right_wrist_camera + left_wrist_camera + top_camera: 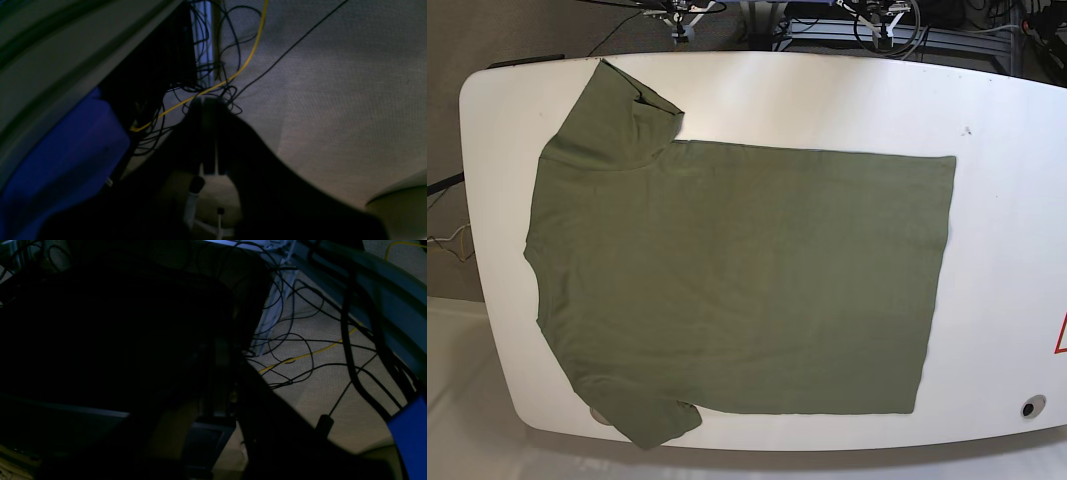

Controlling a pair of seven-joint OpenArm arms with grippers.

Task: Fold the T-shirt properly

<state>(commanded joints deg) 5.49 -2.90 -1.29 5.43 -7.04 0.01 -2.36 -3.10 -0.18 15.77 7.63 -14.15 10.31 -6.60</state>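
Shirt (737, 280) flat, in front of our right gripper (210, 140), seemingly clenched empty, left unreadable; blind reach risks bunching cloth.

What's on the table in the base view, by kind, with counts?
T-shirt, olive green, spread flat: 1
table, white: 1
Total: 2. Two claws show at the top edge of the base view.
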